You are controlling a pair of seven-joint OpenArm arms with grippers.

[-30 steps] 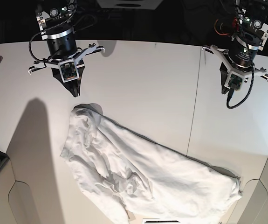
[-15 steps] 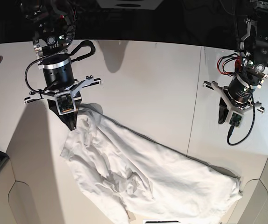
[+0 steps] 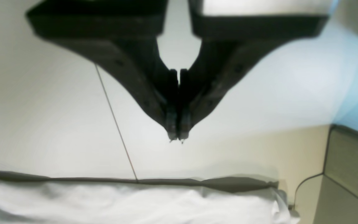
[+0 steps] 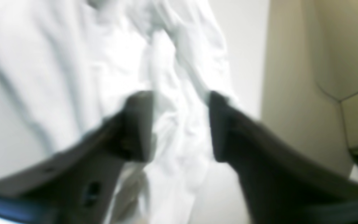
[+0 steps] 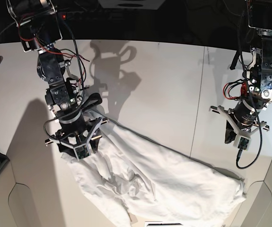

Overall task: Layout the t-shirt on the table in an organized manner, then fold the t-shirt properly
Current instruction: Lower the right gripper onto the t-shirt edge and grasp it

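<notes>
Where seamed, matte white table (image 5: 164, 85).

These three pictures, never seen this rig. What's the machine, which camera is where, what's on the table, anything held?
It is a robot with two arms, each ending in a two-fingered claw. The base view looks down on the white table from above. The other two pictures come from small cameras mounted at each wrist, looking out past the claw's own fingers.

A crumpled white t-shirt lies on the table, spread diagonally. The right claw is over the shirt's bunched end with its fingers apart and cloth between them, but the blur hides whether they pinch it. In the base view that arm is on the left. The left claw is shut and empty, above bare table beside the shirt's edge.
</notes>
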